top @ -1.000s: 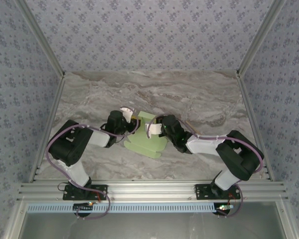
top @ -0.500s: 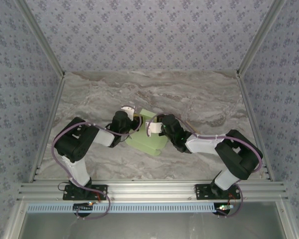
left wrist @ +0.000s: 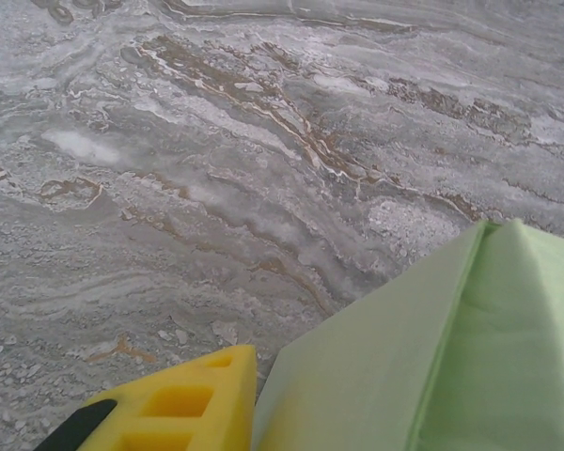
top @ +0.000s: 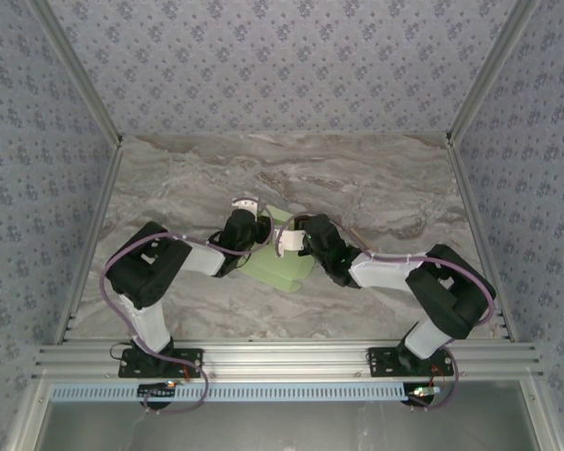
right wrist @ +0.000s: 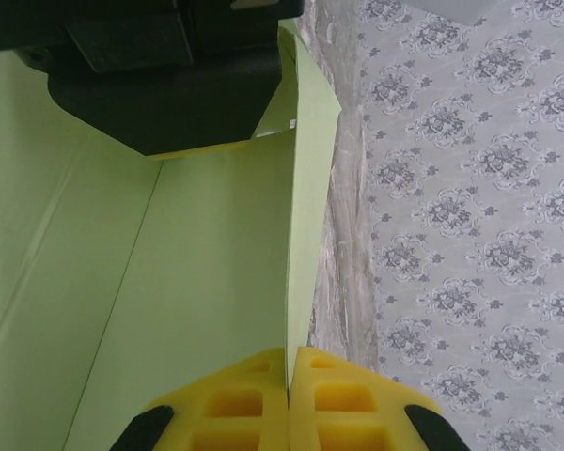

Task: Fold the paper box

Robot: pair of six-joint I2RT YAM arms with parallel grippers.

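A: Step?
B: Looks mid-fold. Paper box (top: 282,268) at ctr of table (top: 169,188); right gripper (right wrist: 289,368) pinched shut on its upright panel edge.
A: Left gripper (top: 256,233)?
B: At box's left side, part open. Nxt: prob. press crease gently.

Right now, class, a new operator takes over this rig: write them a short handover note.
Right gripper: shut, fingers pinching an upright edge of the paper box.
Left gripper: at the box's left side; partly open.
Box: middle of the table, between both arms.
Done: sheet partly folded, panels raised along creases.
Left: fold the remaining panels and close the box.
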